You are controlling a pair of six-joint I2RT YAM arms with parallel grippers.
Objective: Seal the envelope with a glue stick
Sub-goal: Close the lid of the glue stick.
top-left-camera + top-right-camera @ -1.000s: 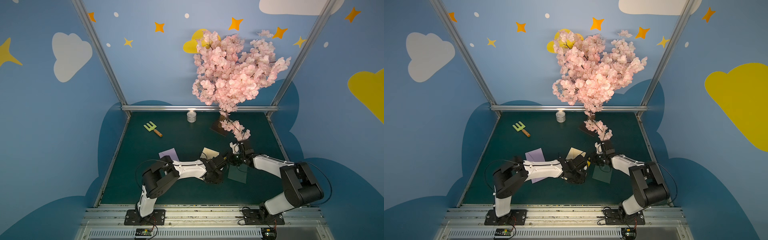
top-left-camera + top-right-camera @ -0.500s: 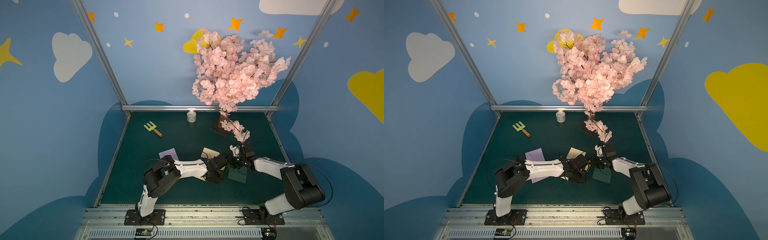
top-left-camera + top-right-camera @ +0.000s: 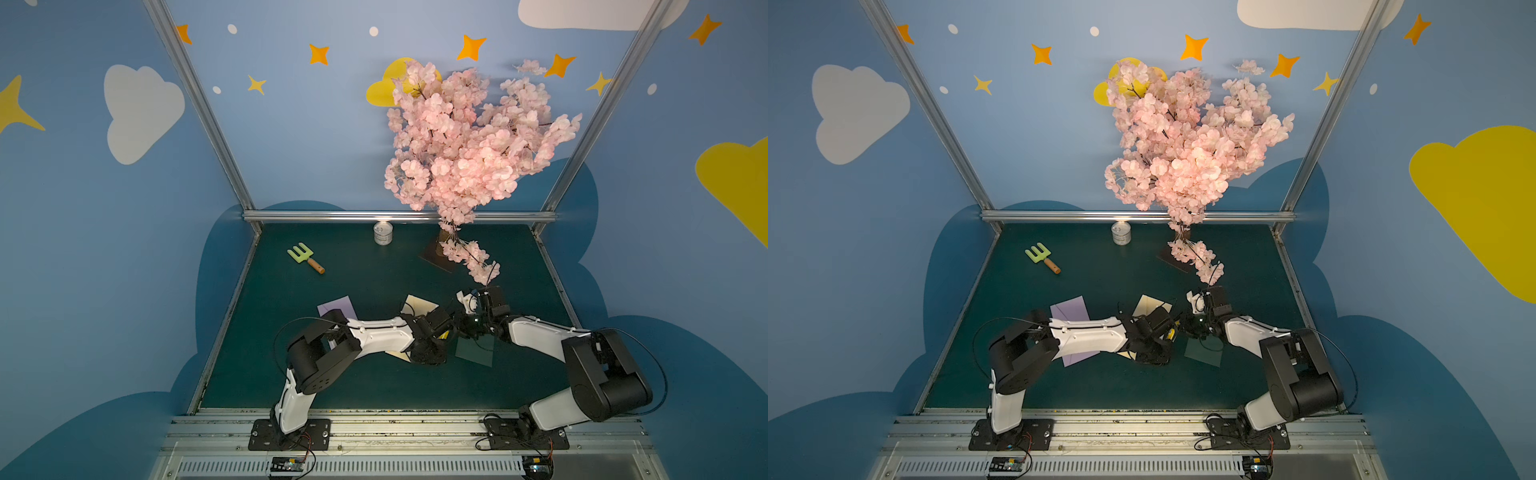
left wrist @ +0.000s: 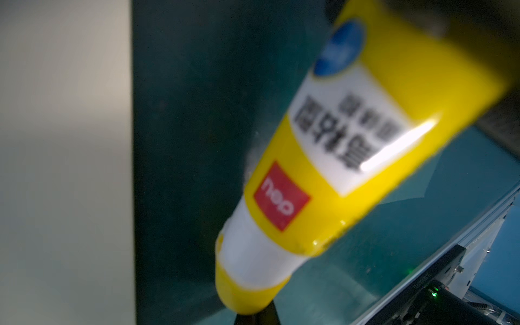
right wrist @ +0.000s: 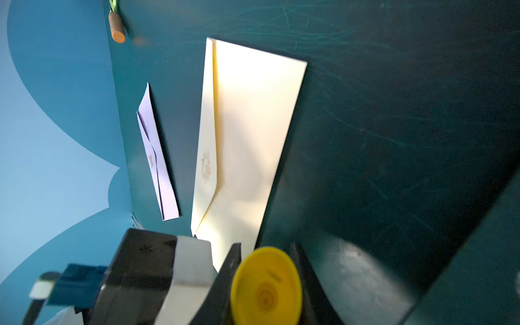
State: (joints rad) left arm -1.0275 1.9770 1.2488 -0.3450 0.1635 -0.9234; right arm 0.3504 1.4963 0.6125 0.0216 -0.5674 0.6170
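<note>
The step in hand looks like uncapping. The left gripper (image 3: 1165, 332) is clamped tight on the cap of the glue stick (image 4: 323, 157), held over the table (image 3: 374, 382) between the cream envelope (image 5: 253, 126) and the green envelope (image 3: 473, 353). The right gripper (image 3: 1191, 327) is pinched narrow on its body, at the base end. Next, the 2 arms likely need a straight pull apart along the stick, perhaps with a twist. The left wrist view alone shows the label and a white band by the cap. The right wrist view shows the base of the stick end-on between dark jaws, and the cream envelope flap side up.
</note>
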